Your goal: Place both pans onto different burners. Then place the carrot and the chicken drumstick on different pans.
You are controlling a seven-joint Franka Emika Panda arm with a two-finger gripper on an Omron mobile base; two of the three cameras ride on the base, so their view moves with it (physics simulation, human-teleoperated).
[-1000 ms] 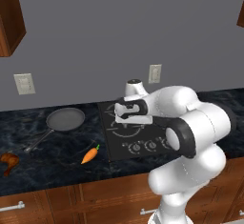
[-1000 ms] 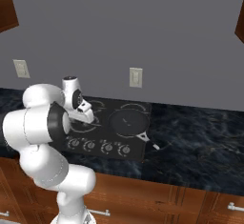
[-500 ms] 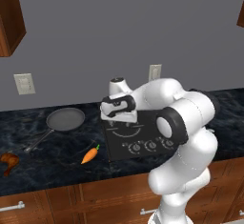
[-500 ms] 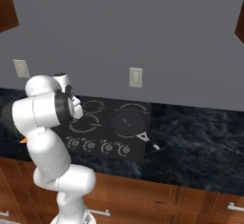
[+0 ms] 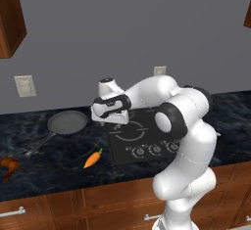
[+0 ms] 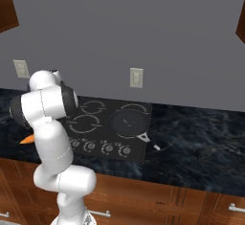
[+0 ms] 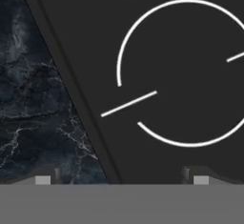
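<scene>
One dark pan point(image 5: 67, 122) lies on the counter left of the cooktop point(image 5: 147, 126), its handle pointing toward the front left. A second pan point(image 6: 127, 122) sits on the front right burner, handle toward the counter's right. The orange carrot point(image 5: 92, 159) lies on the counter near the cooktop's front left corner. The brown chicken drumstick point(image 5: 9, 165) rests at the far left. My gripper point(image 5: 111, 121) hovers over the cooktop's left edge, open and holding nothing. In the hand view my gripper point(image 7: 121, 180) looks down on a bare burner ring point(image 7: 190, 70) and the marble counter point(image 7: 38, 104).
A row of round knobs point(image 5: 154, 149) runs along the cooktop's front. Wall outlets point(image 5: 24, 85) sit on the grey back wall. Wooden cabinets point(image 5: 10, 18) hang at the upper left. Dark marble counter point(image 6: 201, 142) stretches right of the cooktop.
My arm has swung left, carrying the hand from above the cooktop's middle to its left edge. The gripper stayed open. Pans, carrot and drumstick have not moved.
</scene>
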